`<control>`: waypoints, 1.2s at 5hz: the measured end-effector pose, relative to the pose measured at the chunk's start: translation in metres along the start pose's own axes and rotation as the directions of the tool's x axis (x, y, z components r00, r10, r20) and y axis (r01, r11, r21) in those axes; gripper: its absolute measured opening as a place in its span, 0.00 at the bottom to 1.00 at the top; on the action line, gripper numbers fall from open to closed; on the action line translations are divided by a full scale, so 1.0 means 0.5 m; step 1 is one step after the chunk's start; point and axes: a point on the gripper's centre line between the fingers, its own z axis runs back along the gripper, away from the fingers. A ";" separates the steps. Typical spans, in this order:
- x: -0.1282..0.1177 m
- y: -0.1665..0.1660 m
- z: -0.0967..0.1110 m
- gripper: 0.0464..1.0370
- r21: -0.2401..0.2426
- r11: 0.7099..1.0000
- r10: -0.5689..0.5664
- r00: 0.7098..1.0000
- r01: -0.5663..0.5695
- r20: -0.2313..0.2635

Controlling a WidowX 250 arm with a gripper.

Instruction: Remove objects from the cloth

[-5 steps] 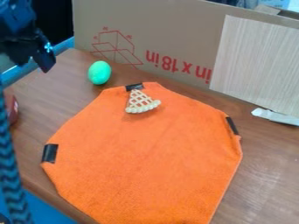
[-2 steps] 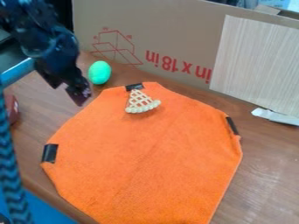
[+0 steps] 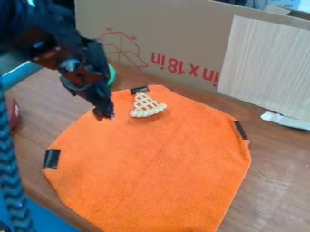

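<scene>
My gripper hangs over the upper left edge of the orange cloth, coming in from the upper left. How its fingers stand is hard to make out. A pie slice toy with a lattice top lies on the cloth close to its top corner, a short way right of the gripper and apart from it.
Behind the arm, a green egg on the table is partly hidden. A cardboard wall with a pale panel stands at the back. White scrap lies right; a red object and blue braided cable are left.
The arm has come in from the upper left, moving right and down to the cloth's edge, and now covers most of the green egg. The pie slice and cloth have stayed put.
</scene>
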 end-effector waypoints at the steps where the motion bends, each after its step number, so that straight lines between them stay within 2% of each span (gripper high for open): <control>1: -0.006 -0.036 -0.037 0.96 0.044 0.997 -0.058 0.998 0.060 -0.040; 2: 0.000 -0.049 -0.055 0.96 0.074 0.993 -0.086 0.995 0.090 -0.055; 4: 0.018 -0.070 -0.086 0.96 0.092 0.989 -0.109 0.991 0.116 -0.081; 6: 0.054 -0.094 -0.107 0.96 0.097 0.991 -0.087 0.991 0.096 -0.099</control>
